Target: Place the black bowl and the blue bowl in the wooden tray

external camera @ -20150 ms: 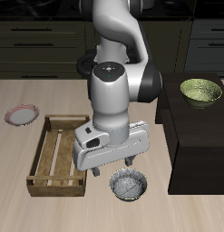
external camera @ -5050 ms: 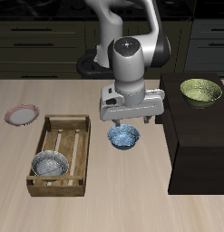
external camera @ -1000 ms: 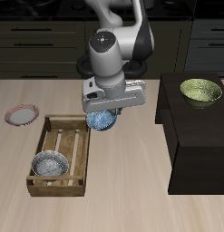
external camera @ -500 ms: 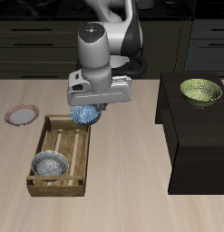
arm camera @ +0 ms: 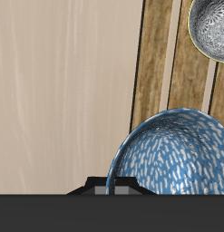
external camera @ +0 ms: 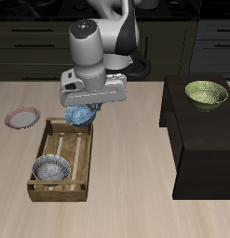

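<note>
Where the tray (external camera: 60, 158) comes nearest the table's front, the black bowl (external camera: 51, 168) sits on its slats, upright. Farther back, over the tray's far end, the blue bowl (external camera: 80, 115) hangs in the air, carried by the gripper (external camera: 85, 107), whose fingers look closed on its rim. Beyond the tray lies a pink-rimmed plate (external camera: 22, 118); a green bowl (external camera: 207, 93) rests on a dark cabinet (external camera: 202, 139).

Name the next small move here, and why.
Probably carry the blue bowl a little farther over the wooden tray, then lower it. The tool holds it above the tray's back wall, and the black bowl already lies at the front end.
</note>
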